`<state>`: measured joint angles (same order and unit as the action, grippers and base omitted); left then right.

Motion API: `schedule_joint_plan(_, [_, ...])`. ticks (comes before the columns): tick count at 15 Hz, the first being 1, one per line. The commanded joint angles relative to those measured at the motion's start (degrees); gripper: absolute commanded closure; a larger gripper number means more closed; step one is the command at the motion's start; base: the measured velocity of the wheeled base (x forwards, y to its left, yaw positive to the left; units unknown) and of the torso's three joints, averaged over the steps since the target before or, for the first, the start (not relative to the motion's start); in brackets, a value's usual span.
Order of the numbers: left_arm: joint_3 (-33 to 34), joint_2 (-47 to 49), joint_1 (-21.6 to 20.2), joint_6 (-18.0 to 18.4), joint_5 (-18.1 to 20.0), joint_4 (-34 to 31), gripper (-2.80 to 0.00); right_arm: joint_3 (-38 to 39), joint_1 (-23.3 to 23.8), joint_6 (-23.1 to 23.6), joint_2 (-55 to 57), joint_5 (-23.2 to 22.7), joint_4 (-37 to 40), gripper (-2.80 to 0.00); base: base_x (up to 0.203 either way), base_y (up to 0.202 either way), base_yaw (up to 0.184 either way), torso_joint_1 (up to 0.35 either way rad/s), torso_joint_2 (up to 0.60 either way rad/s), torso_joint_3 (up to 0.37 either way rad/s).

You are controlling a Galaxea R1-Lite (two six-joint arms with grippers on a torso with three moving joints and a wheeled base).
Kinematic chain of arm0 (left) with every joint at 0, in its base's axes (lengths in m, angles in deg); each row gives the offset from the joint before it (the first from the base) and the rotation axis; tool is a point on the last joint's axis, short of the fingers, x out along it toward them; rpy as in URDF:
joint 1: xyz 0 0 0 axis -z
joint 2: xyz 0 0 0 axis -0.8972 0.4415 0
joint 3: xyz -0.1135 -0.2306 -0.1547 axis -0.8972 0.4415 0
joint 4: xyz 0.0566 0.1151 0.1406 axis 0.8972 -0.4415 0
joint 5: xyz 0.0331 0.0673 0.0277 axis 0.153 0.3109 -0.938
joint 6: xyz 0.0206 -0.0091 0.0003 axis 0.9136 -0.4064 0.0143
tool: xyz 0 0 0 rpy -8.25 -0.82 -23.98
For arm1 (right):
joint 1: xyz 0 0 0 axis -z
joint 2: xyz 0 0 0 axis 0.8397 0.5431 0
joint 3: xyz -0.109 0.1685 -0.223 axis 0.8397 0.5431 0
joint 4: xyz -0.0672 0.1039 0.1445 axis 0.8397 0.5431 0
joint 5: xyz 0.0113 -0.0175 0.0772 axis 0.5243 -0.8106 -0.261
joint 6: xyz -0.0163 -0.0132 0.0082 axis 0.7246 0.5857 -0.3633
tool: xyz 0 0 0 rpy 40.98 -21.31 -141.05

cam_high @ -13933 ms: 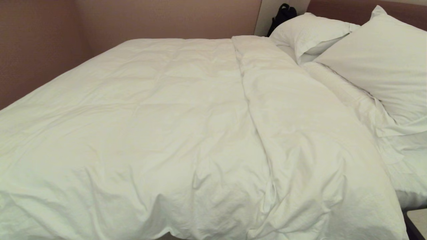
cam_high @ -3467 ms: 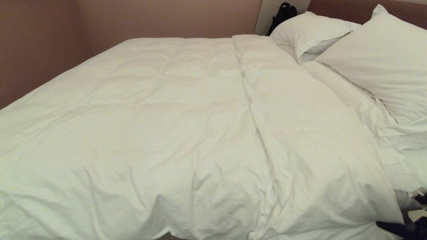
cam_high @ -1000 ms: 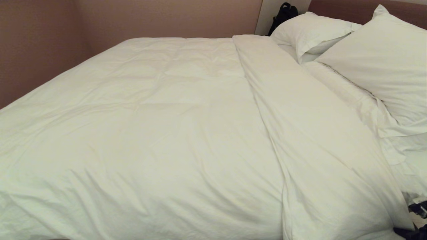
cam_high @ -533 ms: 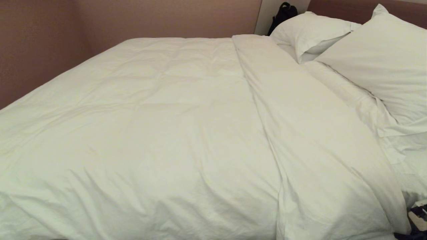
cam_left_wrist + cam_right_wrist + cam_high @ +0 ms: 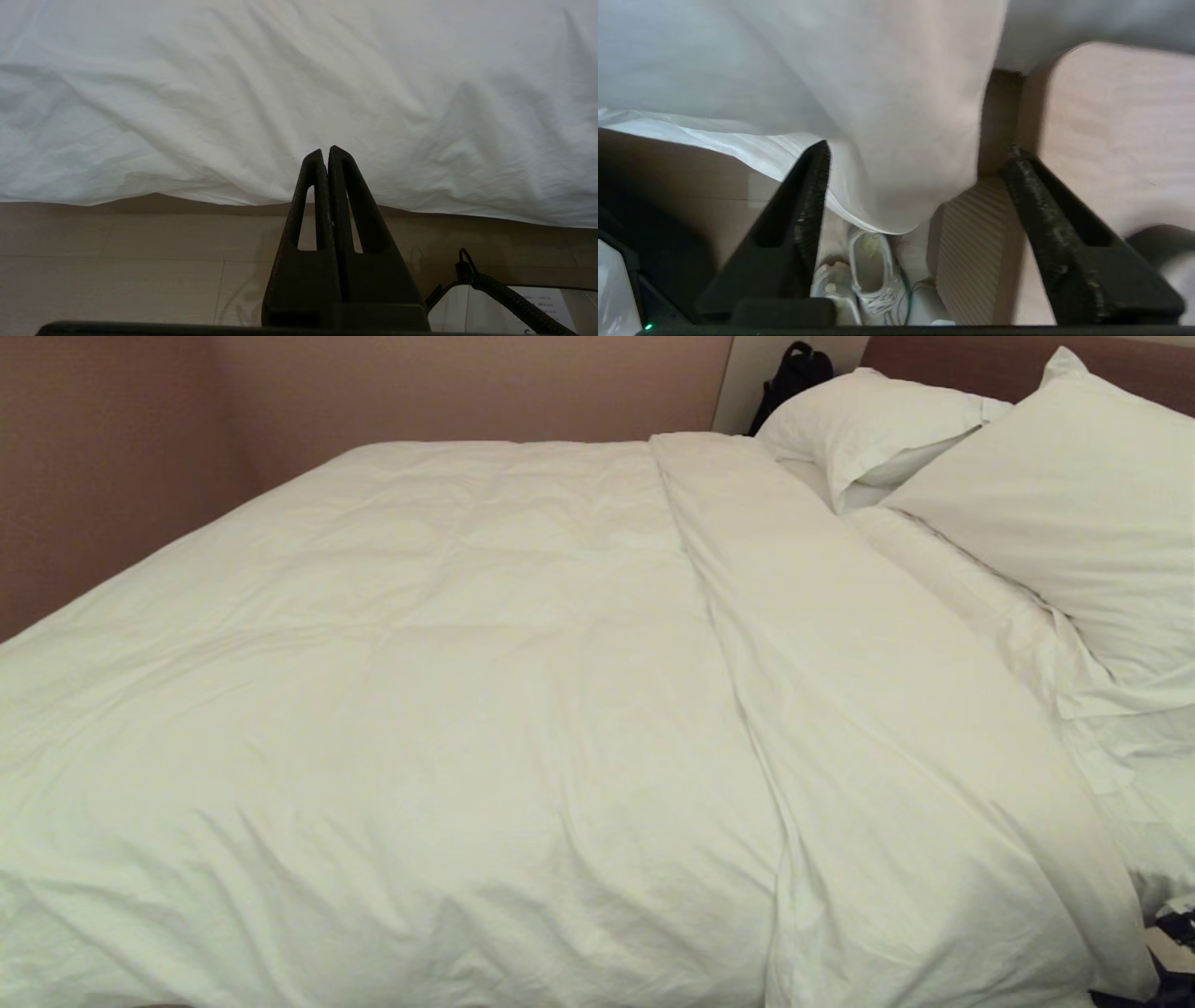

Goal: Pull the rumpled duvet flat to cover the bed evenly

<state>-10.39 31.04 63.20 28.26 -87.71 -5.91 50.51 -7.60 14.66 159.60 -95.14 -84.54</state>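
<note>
The puffy white duvet (image 5: 467,709) lies spread over the bed (image 5: 943,359), with a long fold running from the pillows down to the near right corner. That corner (image 5: 901,116) hangs over the bed's side between the fingers of my right gripper (image 5: 919,148), which is open and grips nothing. A dark bit of my right arm (image 5: 1178,980) shows at the bottom right of the head view. My left gripper (image 5: 328,149) is shut and empty, parked low and pointing at the duvet's hanging near edge (image 5: 280,93).
Two plump pillows (image 5: 868,425) (image 5: 1074,504) lean at the headboard, a black bag (image 5: 794,373) behind them. White shoes (image 5: 873,270) sit on the floor under the duvet corner. Pale wood floor (image 5: 140,261) runs along the bedside. A wall (image 5: 93,476) borders the far side.
My right gripper has opened and let go of the duvet corner. The duvet's near right part, pulled smoother earlier, has settled slightly. The left arm has not moved.
</note>
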Motion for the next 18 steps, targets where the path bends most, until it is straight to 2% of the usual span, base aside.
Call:
schedule_joint_plan(1, [0.0,0.0,-0.02,-0.02,-0.01,-0.05,0.0,1.66,0.0,0.09,-6.3,-0.34,-0.14,-2.8,0.0,0.0,0.0,0.0,0.0,0.0])
schedule_joint_plan(6, [0.0,0.0,-0.02,-0.02,-0.01,-0.05,0.0,5.67,-0.02,-0.97,-21.51,-0.22,0.14,-2.8,0.0,0.0,0.0,0.0,0.0,0.0])
schedule_joint_plan(9, [0.0,0.0,-0.02,-0.02,-0.01,-0.05,0.0,5.16,-0.3,-1.38,-33.26,-0.4,4.29,-2.8,0.0,0.0,0.0,0.0,0.0,0.0])
schedule_joint_plan(12, [0.0,0.0,-0.02,-0.02,-0.01,-0.05,0.0,-0.78,-2.66,-5.14,-44.38,-0.68,21.67,-2.8,0.0,0.0,0.0,0.0,0.0,0.0])
schedule_joint_plan(16, [0.0,0.0,-0.02,-0.02,-0.01,-0.05,0.0,-16.18,-9.33,-15.14,-59.02,-2.13,52.2,-2.8,0.0,0.0,0.0,0.0,0.0,0.0])
schedule_joint_plan(18, [0.0,0.0,-0.02,-0.02,-0.01,-0.05,0.0,-19.14,-13.24,-23.05,-60.34,-2.64,55.87,-2.8,0.0,0.0,0.0,0.0,0.0,0.0])
